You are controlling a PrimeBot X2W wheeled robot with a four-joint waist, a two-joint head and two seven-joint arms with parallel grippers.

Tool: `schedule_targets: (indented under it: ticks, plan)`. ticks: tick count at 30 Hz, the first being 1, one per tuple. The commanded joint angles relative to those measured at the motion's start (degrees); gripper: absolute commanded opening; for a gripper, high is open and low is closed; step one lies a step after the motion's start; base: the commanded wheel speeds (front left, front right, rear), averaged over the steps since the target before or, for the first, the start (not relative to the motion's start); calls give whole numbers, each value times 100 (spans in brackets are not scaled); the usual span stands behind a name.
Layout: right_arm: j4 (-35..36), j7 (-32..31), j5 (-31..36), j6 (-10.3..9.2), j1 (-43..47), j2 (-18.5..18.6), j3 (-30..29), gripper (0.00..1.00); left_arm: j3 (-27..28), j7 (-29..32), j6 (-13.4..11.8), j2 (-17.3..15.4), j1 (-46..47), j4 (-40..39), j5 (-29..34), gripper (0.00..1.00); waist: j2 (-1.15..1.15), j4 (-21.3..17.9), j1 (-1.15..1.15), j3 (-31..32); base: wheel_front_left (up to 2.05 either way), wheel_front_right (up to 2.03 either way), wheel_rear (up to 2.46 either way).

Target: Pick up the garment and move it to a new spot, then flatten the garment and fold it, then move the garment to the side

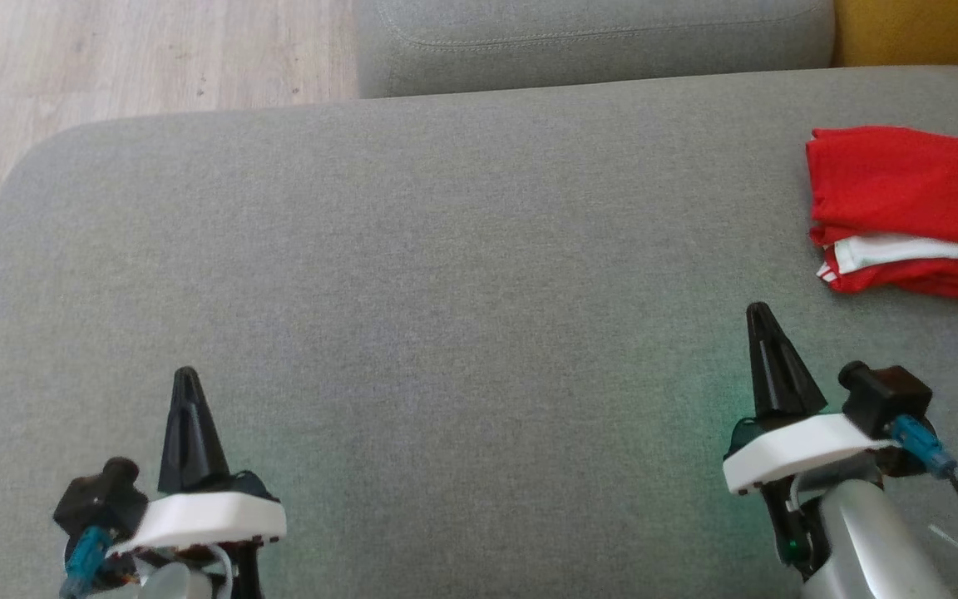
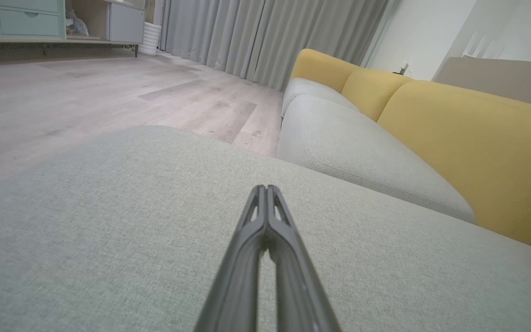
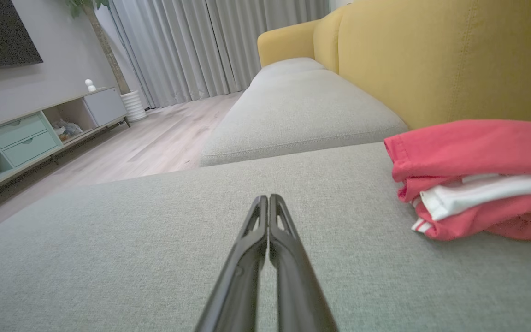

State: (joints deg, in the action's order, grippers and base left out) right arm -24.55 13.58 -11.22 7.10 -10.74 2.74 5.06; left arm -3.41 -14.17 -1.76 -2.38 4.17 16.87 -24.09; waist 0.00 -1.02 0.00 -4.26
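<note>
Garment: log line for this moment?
garment: folded, right side of cushion | left gripper: shut, empty | right gripper: shut, empty

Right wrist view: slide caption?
Shut right gripper over grey cushion, folded red garment lying apart to the right.

The right gripper (image 3: 268, 200) hangs over the grey cushion (image 3: 155, 240), its 2 dark fingers (image 3: 247, 263) pressed together and holding nothing. To its right the red and white garment (image 3: 473, 180) lies folded on the cushion, near the yellow backrest (image 3: 431, 55).
</note>
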Motion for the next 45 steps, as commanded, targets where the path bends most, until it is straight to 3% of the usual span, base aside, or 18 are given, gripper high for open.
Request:
schedule_targets:
  ticks: [1,45]
  plan:
    - [210,-46,-191,1,-269,19,-35,0,65,32,25,-6,219,-160,-149,0,0,1,0,7,0,0,0]
    - [518,-754,-3077,15,-3,26,-436,0,396,766,353,-22,204,-214,-2575,0,0,38,0,153,0,0,0]
